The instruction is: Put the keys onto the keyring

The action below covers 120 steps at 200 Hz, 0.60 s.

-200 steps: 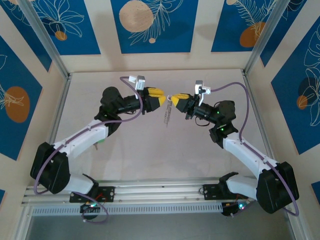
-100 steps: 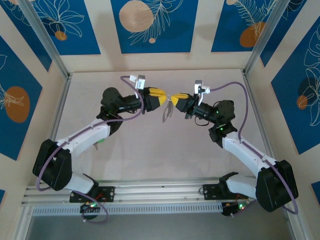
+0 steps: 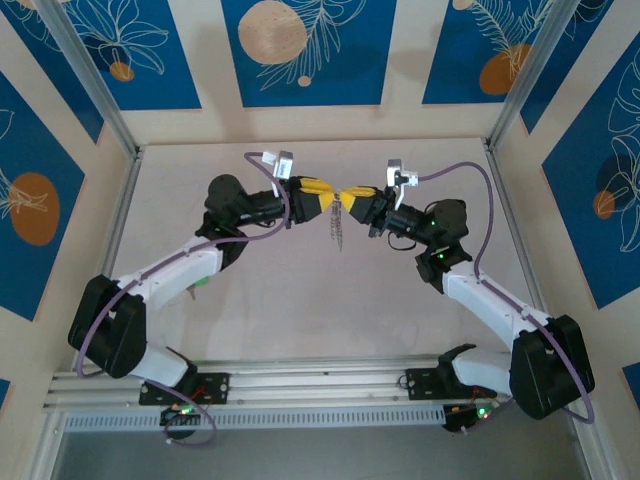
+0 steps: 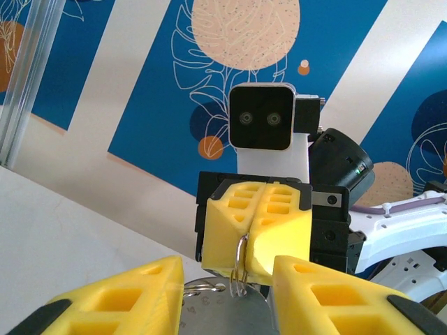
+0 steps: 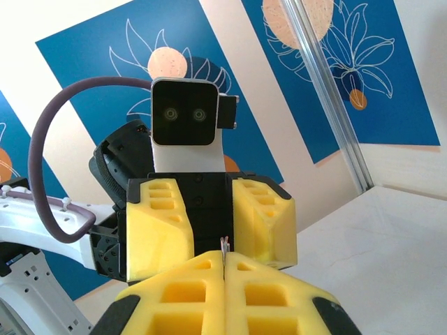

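Over the far middle of the counter [image 3: 300, 300], the left claw [image 3: 322, 194] and right claw [image 3: 353, 194] meet tip to tip. The right is clamped on the keyring [image 4: 238, 255]. The left stands apart around the keys [image 3: 338, 225] hanging below it, contact unclear.

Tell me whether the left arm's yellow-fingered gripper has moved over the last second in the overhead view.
Yes. The left gripper has shifted rightward, away from the left aluminium corner post, closing on the right gripper.

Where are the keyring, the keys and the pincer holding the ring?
keyring [image 4: 239, 255]: left wrist view, loop's left edge.
keys [image 4: 241, 308]: left wrist view, flat silvery face.
right pincer [image 4: 255, 234]: left wrist view, seam between shut fingers.
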### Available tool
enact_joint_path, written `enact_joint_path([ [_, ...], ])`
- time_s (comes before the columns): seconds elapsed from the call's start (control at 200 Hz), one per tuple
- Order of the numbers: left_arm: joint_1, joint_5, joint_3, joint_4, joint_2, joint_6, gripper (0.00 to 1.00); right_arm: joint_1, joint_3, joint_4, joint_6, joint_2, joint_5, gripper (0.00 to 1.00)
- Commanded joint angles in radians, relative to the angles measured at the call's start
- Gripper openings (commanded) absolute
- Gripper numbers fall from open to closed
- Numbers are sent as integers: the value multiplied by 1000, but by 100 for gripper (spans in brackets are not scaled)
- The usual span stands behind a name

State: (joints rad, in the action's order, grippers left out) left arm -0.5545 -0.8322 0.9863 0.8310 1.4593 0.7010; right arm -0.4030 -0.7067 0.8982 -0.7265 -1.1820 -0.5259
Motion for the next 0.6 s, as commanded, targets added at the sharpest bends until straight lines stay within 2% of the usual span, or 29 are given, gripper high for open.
enact_joint_path([
  [0.0, 2, -23, 14, 39, 4, -3, 36, -9, -39, 46, -9, 1, -3, 0],
  [0.38, -9, -27, 43, 37, 19, -3, 19, -11, -40, 33, -4, -5, -9, 0],
  [0.595, -15, -32, 49, 28, 22, -9, 15, -12, -40, 16, 5, -7, -7, 0],
])
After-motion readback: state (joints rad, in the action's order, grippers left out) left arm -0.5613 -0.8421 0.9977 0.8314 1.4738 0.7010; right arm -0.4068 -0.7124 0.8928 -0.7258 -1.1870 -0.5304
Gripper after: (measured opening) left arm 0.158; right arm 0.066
